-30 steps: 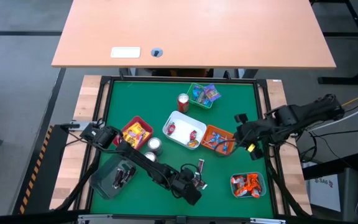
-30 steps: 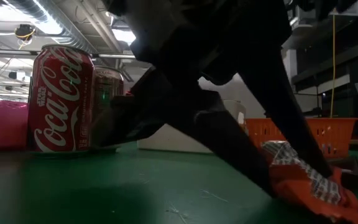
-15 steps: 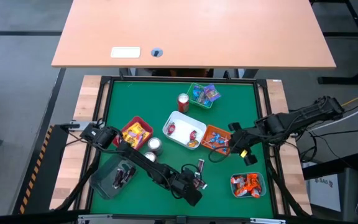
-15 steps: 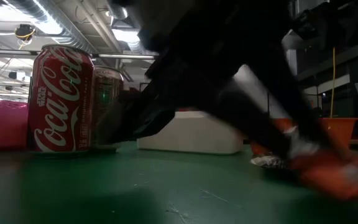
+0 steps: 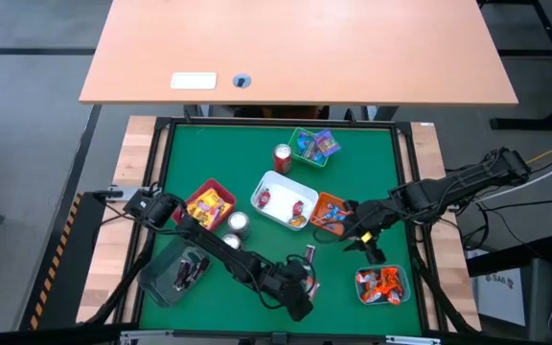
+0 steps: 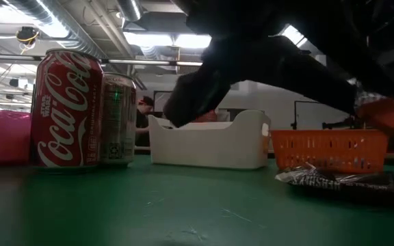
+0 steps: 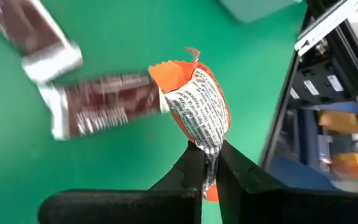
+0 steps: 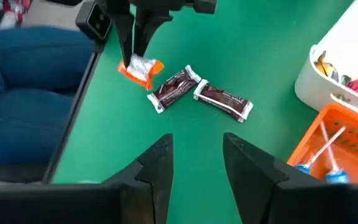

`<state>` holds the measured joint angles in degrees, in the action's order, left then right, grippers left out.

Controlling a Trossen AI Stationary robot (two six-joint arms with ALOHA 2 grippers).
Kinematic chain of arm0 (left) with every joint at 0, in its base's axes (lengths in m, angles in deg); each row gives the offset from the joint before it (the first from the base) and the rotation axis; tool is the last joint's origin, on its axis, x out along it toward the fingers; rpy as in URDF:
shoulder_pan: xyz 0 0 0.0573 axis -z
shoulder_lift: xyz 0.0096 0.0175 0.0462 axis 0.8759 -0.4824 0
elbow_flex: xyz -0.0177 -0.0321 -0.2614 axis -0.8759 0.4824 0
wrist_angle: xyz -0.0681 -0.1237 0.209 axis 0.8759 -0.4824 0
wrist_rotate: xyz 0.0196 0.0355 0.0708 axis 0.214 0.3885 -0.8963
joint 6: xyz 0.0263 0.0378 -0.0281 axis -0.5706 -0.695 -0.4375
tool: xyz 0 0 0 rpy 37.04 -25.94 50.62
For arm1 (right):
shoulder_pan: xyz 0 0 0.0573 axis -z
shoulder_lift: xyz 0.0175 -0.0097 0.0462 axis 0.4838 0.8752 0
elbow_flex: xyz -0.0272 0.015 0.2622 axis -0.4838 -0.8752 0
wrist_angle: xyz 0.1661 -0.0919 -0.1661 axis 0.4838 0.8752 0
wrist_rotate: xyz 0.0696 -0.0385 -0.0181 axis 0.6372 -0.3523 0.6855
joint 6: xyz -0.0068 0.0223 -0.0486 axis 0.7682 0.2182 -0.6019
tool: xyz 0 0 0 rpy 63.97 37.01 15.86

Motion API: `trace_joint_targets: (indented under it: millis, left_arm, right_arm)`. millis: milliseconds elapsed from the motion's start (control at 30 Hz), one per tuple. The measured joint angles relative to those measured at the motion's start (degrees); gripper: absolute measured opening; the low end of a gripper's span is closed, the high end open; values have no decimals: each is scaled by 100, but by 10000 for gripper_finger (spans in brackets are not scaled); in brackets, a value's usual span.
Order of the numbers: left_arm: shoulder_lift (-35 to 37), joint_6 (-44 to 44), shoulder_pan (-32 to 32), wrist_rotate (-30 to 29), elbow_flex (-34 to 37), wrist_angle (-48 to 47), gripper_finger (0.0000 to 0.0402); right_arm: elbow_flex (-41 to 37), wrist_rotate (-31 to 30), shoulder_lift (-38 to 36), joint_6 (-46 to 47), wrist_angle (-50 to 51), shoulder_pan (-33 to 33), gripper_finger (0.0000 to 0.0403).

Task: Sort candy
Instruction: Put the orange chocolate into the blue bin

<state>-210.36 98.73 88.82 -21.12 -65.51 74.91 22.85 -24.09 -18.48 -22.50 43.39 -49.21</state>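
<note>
Since our left tool (image 7: 205, 177) pinches only the orange packet's (image 7: 194, 102) wrapper edge, it could slip free; our right tool (image 8: 196, 158) hangs wide over the worktop (image 5: 353, 153)

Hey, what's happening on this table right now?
A two-armed robot is sorting candy into trays. The left gripper is shut on an orange packet, lifted off the green table beside two dark bars. The right gripper hovers open by the orange tray, holding nothing.
</note>
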Motion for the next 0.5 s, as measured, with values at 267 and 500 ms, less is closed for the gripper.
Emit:
trace_joint_targets:
  millis: [267, 500]
  left_arm:
    - [2, -1634, -61, -1105, 0, 262, 9]
    - [4, -3299, -222, -1545, 0, 634, 9]
  right_arm:
    - [0, 1, 81, 447, -75, -2, 140]
    - [0, 1, 114, 460, -170, -2, 140]
